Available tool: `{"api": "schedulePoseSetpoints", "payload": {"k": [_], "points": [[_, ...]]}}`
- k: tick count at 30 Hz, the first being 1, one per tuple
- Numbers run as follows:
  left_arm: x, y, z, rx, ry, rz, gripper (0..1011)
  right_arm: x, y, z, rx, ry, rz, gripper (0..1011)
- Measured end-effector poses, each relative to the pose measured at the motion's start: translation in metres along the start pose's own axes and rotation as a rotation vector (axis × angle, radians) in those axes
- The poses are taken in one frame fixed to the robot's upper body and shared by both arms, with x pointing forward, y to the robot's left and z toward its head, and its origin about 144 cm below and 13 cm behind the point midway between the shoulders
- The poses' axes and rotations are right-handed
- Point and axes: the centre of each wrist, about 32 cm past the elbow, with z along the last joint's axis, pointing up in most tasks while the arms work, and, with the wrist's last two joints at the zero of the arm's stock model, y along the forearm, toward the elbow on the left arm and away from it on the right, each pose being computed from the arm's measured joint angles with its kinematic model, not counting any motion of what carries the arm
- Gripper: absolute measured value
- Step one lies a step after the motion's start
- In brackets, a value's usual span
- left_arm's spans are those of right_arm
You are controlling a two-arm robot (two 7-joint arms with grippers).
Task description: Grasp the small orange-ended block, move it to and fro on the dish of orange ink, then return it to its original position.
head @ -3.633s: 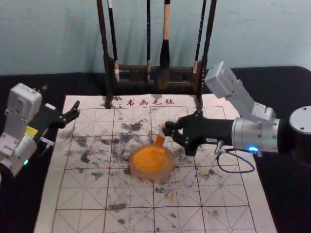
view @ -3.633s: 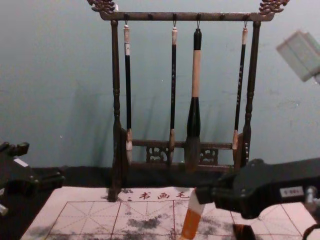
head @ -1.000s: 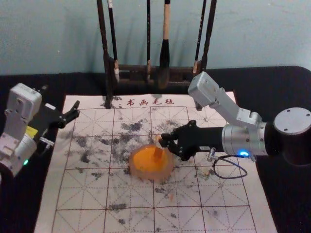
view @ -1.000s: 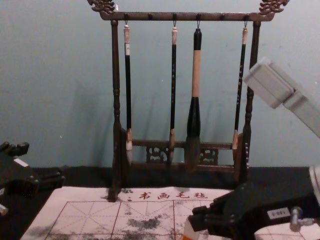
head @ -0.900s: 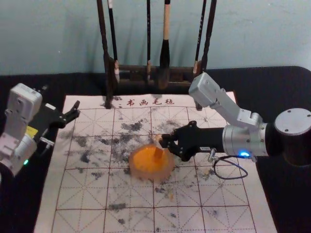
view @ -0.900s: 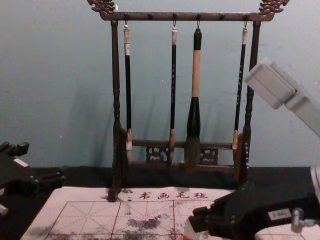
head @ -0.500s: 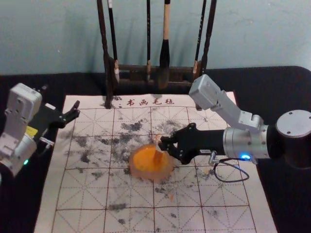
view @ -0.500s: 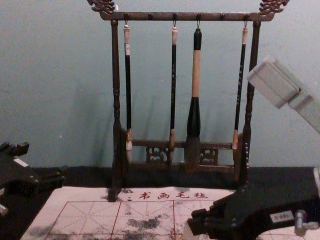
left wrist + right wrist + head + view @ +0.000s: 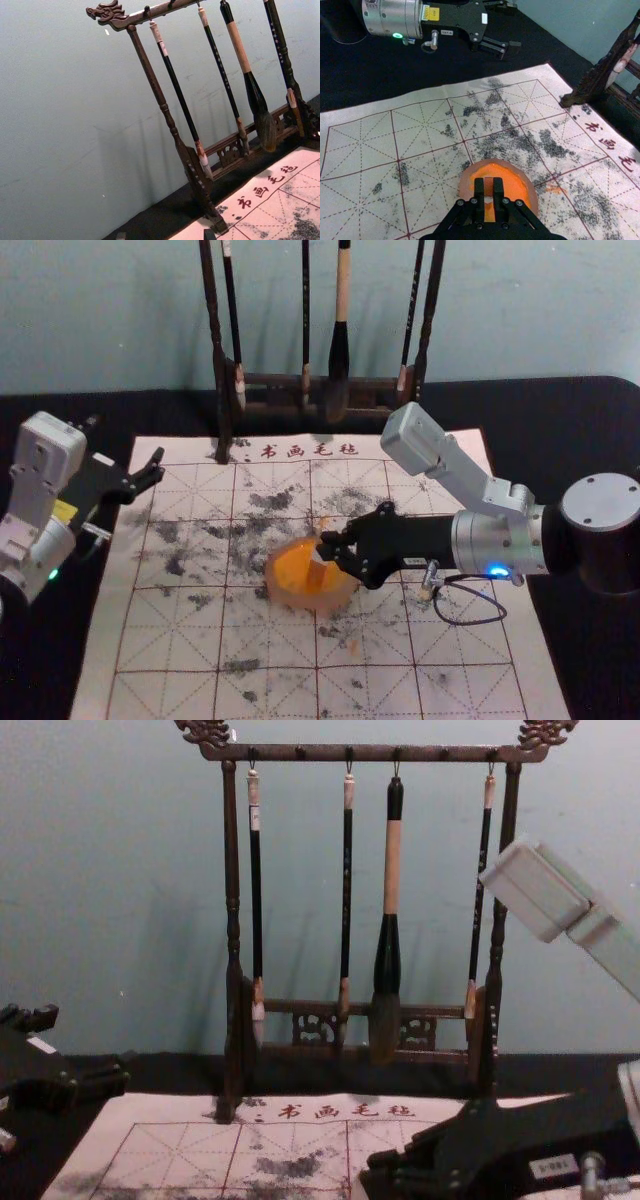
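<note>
"What stood behind the table (image 9: 570, 420)?"
"A pale blue-green wall (image 9: 120, 310), beyond the far edge, with faint scuffs and soft shadows (image 9: 180, 970)."
"And the table itself?"
"Black on top, its far right corner curved round."

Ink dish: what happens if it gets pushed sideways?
The dish looks wide and low, so likely slides rather than tips. It rests on the mat with no visible fastening, so a nudge might shift it. Open top: a jolt could slop ink.
</note>
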Motion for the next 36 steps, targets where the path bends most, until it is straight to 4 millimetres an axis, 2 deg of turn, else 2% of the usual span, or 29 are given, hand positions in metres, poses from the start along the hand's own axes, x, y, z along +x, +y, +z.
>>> {"api": "schedulePoseSetpoints", "payload": {"k": [36], "points": [[0.0, 0.0, 0.0, 0.0, 0.0, 0.0, 1001, 0.004, 0.026, 0.01, 0.009, 0.015, -0.026, 99]]}}
